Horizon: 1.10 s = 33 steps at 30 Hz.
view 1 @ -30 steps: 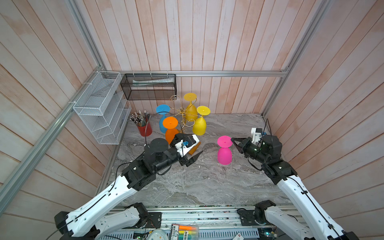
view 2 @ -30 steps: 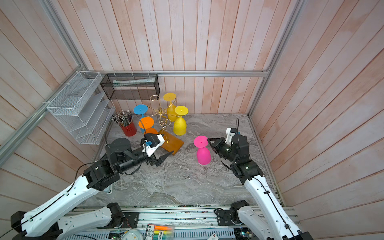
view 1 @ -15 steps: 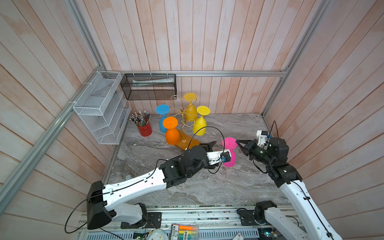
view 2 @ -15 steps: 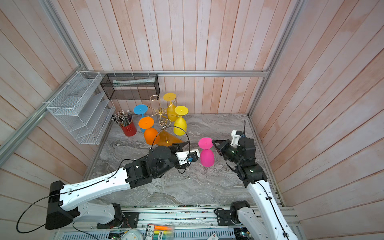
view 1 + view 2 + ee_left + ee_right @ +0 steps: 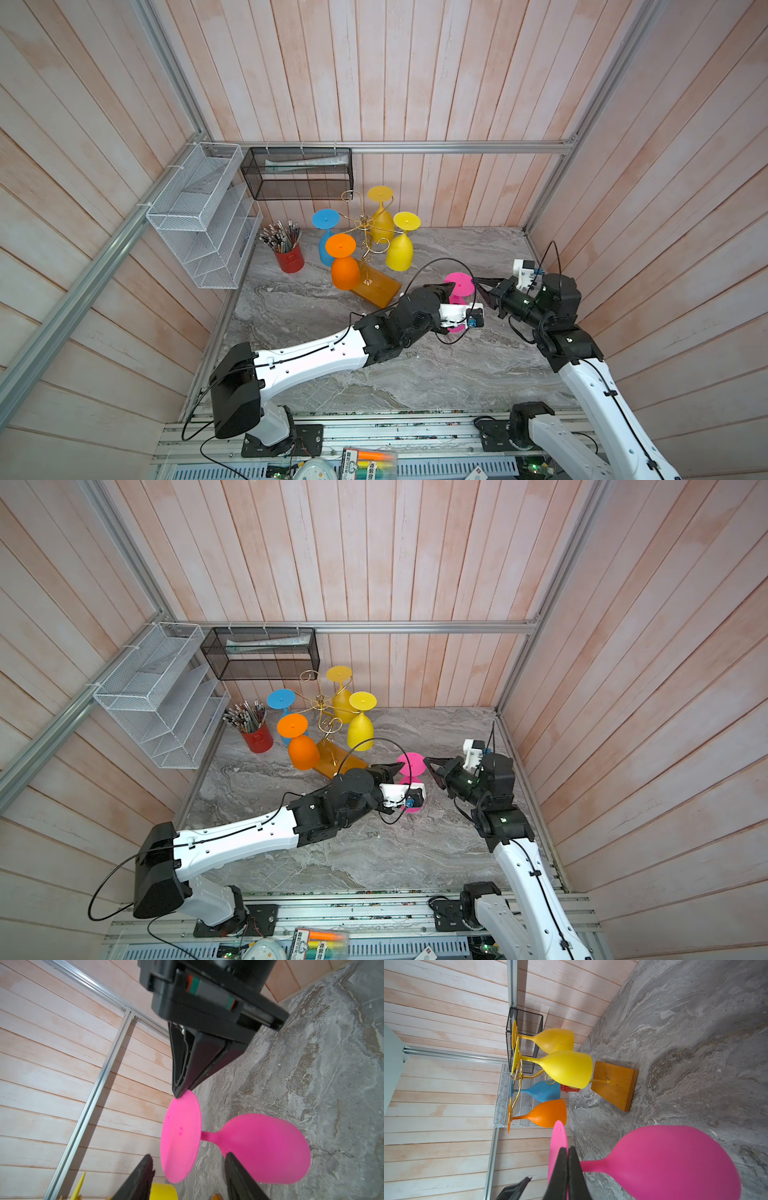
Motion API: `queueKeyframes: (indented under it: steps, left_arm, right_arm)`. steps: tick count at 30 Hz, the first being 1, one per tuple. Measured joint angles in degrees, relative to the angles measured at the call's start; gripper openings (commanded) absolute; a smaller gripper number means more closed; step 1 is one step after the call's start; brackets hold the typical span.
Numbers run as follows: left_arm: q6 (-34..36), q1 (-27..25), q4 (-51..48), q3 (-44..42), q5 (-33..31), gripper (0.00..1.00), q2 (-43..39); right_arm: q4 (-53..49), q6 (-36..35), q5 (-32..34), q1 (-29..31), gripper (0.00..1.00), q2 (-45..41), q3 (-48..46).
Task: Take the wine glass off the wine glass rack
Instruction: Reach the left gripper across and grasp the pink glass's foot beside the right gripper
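- Finds pink wine glass (image 5: 259,1147) already off wine glass rack (image 5: 616,1088), held inverted above desk (image 5: 415,374), near rack's wooden base.
- Grips foot rim with right hand (image 5: 178,1095), fingers together, holding glass up.
- Straddles foot and stem with left hand (image 5: 188,1155), fingers apart, not clamped; likely readying a takeover grip.
- Leaves orange glass (image 5: 548,1113), blue glass (image 5: 544,1091), two yellow glasses (image 5: 566,1068) hanging on rack.
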Motion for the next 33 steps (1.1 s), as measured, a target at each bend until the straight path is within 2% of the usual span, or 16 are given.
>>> queueKeyframes:
  steps: [11,27,33]
  left_arm:
    - [3.4,1.3,2.2,2.4,0.5,0.38,3.0]
    - [8.1,1.6,2.5,4.6,0.9,0.00,5.9]
    - [8.6,1.6,2.5,4.6,0.9,0.00,5.9]
  right_arm:
    - [1.2,1.0,-1.6,-0.8,0.00,0.3,0.0]
    - [1.9,2.5,-1.8,-1.3,0.00,0.3,-0.1]
    - [1.7,2.6,-1.6,-1.3,0.00,0.3,-0.1]
